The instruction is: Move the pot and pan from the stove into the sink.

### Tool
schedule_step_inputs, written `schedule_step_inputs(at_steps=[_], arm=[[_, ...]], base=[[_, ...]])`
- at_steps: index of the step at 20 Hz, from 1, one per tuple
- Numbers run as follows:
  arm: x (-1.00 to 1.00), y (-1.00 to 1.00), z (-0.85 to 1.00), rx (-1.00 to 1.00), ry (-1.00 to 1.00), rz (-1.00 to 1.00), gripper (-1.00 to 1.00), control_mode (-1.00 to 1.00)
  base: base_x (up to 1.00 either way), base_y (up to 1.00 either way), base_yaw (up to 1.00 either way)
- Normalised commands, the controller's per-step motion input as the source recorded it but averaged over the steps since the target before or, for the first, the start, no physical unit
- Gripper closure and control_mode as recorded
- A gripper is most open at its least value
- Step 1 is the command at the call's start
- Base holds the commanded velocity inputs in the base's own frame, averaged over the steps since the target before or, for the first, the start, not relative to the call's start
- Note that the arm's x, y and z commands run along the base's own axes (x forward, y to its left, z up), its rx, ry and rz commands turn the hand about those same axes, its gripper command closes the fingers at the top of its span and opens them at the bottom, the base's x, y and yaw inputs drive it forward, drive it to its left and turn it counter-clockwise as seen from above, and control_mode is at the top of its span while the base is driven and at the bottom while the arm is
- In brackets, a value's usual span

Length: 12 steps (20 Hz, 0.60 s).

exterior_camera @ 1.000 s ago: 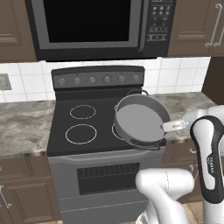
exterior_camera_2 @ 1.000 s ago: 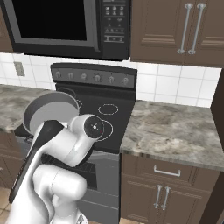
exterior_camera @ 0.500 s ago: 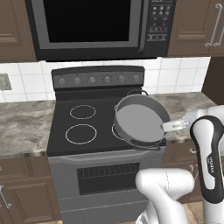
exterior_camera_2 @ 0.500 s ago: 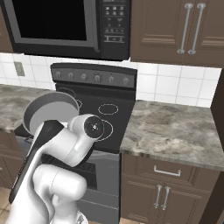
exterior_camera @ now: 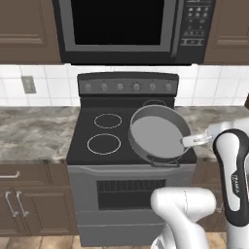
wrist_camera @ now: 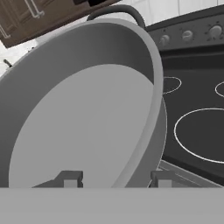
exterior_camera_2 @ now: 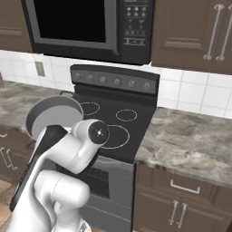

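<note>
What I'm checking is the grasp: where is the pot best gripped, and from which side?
Pinch the thin side wall of the pot at the rim nearest the arm, one finger inside, one outside, as the gripper straddles it. The round body is too wide.

Nothing has changed: the pot (exterior_camera: 159, 134) hangs tilted over the stove (exterior_camera: 107, 141) exactly as before.

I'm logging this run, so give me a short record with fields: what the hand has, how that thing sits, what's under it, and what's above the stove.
hand: shut on the rim of the pot
pot: lifted and tilted, lighter inside facing the left base camera
below pot: right side of the stove
free burners: the two left rings in the left base view
back panel: row of grey knobs
above stove: microwave
</note>
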Motion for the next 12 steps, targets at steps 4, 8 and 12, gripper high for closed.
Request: schedule_step_inputs(at_steps=[4,8,12], arm=[[0.00,0.00,0.00,0.00,0.00,0.00,1.00,1.00],[0.00,0.00,0.00,0.00,0.00,0.00,1.00,1.00],[0.00,0.00,0.00,0.00,0.00,0.00,1.00,1.00]], base=[[-0.19,0.00,0.43],[-0.13,0.00,0.46],[-0.09,0.00,0.48]])
